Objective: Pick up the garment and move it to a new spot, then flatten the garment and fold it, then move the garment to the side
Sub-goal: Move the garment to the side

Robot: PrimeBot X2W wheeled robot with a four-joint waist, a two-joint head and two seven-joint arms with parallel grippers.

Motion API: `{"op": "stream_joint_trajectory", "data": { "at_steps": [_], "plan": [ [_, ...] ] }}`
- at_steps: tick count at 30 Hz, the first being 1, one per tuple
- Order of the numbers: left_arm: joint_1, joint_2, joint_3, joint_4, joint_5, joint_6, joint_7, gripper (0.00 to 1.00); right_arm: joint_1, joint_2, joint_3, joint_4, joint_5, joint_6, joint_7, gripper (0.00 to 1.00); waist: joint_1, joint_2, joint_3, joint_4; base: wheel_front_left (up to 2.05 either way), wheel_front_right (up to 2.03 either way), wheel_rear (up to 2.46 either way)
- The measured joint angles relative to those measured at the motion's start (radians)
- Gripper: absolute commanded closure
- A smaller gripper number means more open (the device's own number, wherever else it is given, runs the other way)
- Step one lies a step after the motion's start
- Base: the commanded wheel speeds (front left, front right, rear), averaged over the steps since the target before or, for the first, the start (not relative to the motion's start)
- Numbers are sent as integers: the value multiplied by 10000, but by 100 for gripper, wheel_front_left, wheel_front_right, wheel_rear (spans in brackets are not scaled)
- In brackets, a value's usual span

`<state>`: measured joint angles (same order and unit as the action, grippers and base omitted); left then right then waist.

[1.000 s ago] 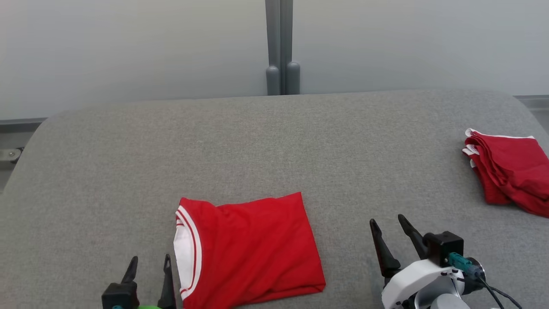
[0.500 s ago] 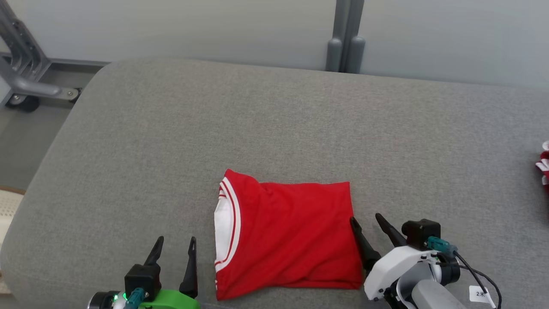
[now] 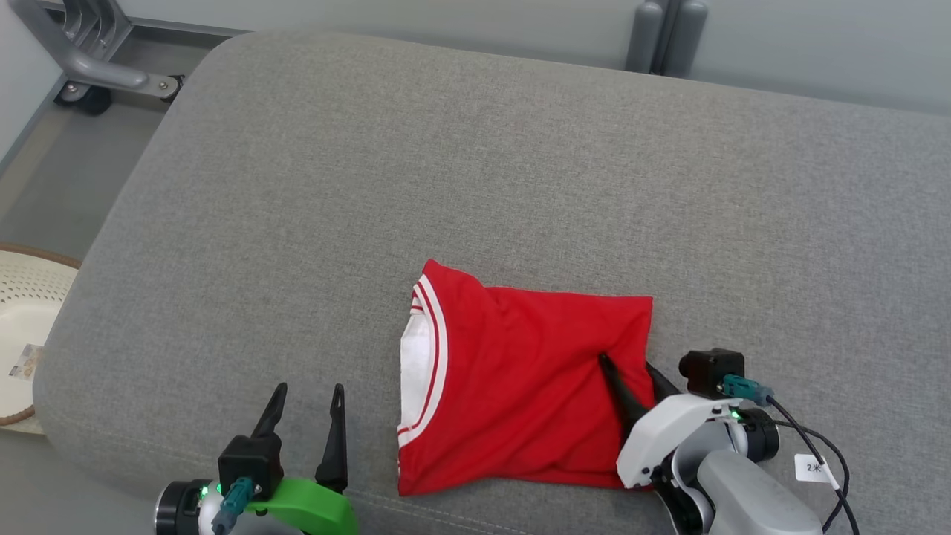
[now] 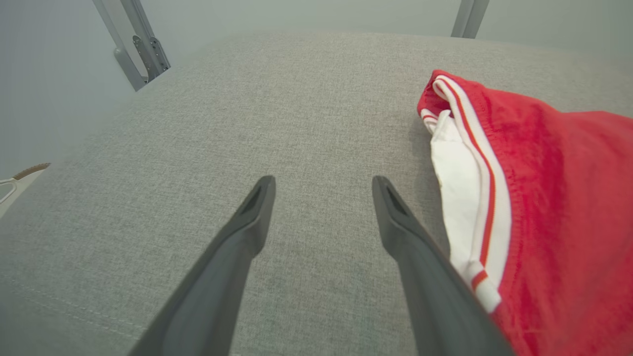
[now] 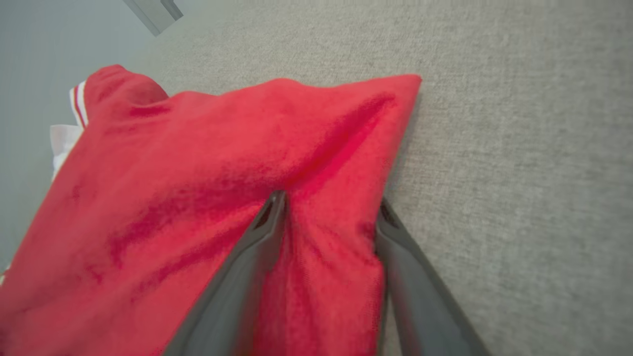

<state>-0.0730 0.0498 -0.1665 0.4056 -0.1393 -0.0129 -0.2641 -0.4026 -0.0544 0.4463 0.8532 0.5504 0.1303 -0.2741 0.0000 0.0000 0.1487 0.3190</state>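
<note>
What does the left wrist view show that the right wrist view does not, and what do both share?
Left wrist view: the left pincer open over bare cushion, the white neckband beside it, and a basket rim. Right wrist view: the right pincer straddling the garment at its plain edge, with cloth bunched between its fingers. Shared: the red garment, the grey cushion and the metal frame.
</note>
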Motion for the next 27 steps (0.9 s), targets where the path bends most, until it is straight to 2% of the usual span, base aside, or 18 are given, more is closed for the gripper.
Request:
{"op": "stream_joint_trajectory", "data": {
  "at_steps": [3, 11, 18, 27],
  "plan": [
    [-12, -4, -44, -33, -8, 8, 0, 0, -103, 10, -224, -123, -182, 10, 82, 100, 0, 0, -2, -86, 0, 0, 0],
    [-2, -2, 92, -86, 92, -73, 0, 0, 205, -71, -1918, -769, -997, 13, 115, 100, 0, 0, -264, -843, 0, 0, 0],
    [-5, -4, 29, -61, 92, -148, 0, 0, 712, -44, -2738, -882, -1482, 13, 115, 100, 0, 0, -580, -2172, 0, 0, 0],
    [-140, -4, -280, -173, -86, -176, 0, 0, 1029, 2, -3014, -1139, -1758, 13, 115, 100, 0, 0, -851, -4232, 0, 0, 0]
  ]
}}
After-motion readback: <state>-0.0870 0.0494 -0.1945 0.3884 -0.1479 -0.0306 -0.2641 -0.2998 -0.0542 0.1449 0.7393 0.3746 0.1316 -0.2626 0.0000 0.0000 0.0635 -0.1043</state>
